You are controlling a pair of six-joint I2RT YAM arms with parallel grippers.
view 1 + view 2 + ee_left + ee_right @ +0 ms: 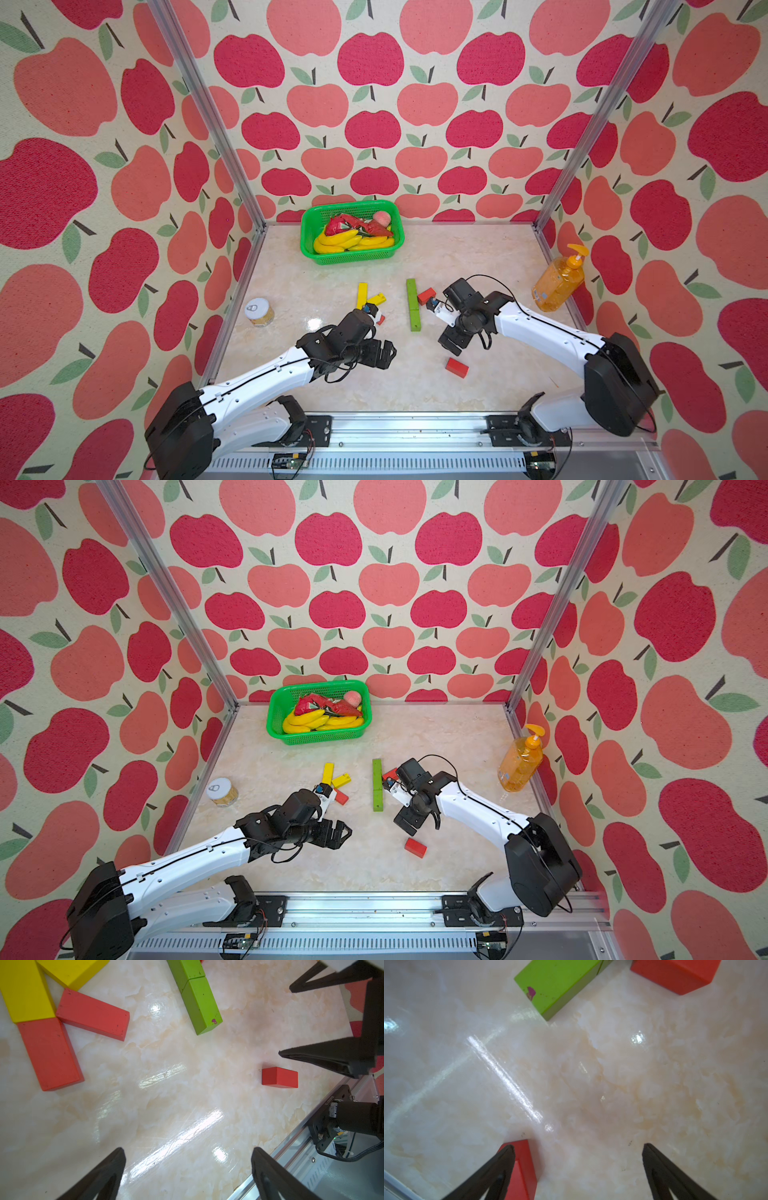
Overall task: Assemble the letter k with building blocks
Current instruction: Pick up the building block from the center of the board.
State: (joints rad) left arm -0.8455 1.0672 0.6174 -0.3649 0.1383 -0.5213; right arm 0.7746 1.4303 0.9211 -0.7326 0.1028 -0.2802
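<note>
In both top views the building blocks lie mid-table. Two yellow blocks [362, 294] [25, 991] and two red blocks [93, 1014] sit together in a K-like cluster. Green blocks [412, 305] [199, 999] lie end to end in a line, with a red block [427, 296] beside them. A lone red block [456, 367] [415, 847] rests nearer the front. My left gripper [384, 353] [188, 1149] hangs open over bare table, in front of the cluster. My right gripper [453, 343] [578, 1145] is open and empty, with the lone red block [523, 1167] just beside one finger.
A green basket [307, 232] of toy bananas and fruit stands at the back. An orange soap bottle [559, 282] is at the right wall and a small can [259, 311] at the left. A metal rail [415, 428] runs along the front edge.
</note>
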